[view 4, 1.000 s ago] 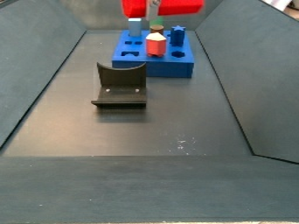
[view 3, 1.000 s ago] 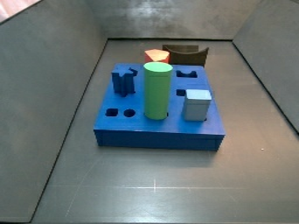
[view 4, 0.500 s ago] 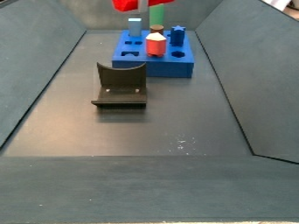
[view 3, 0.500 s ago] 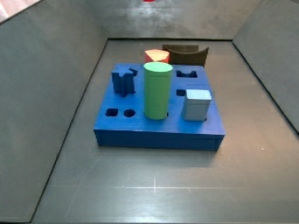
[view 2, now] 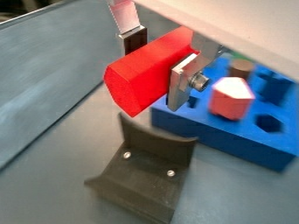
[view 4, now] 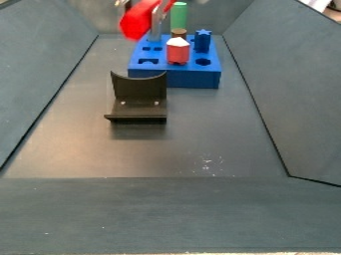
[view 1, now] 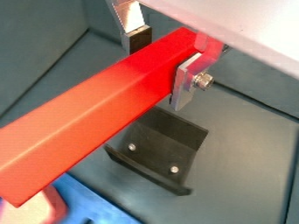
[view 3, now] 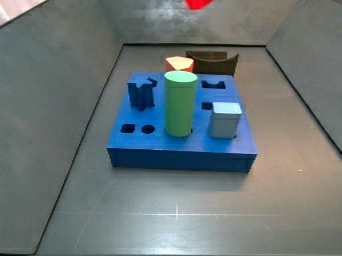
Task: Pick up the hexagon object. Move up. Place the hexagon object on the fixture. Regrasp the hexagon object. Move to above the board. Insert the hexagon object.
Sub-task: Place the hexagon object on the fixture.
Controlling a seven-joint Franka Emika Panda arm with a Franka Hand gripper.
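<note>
The hexagon object, a bright red bar [view 1: 100, 105], is clamped across its width between my gripper's silver fingers in both wrist views [view 2: 146, 74]. My gripper [view 1: 162, 59] is shut on it and holds it in the air above the fixture [view 1: 163, 153], a dark notched block also seen below the bar in a wrist view [view 2: 146, 171]. In a side view the bar [view 4: 138, 20] hangs above and beyond the fixture [view 4: 138, 97], in front of the blue board [view 4: 180, 68]. In a side view only a red tip [view 3: 198, 4] shows at the frame's edge.
The board [view 3: 181, 150] carries a green cylinder [view 3: 179, 103], a grey-blue cube [view 3: 225, 120] and a dark blue peg [view 3: 142, 92]. A red, pale-topped five-sided piece [view 3: 179, 64] stands on the board near the edge facing the fixture [view 3: 211, 62]. Grey walls enclose the floor.
The gripper has carried the red bar from over the board toward the fixture and lowered it a little; the bar now shows end-on in a side view.
</note>
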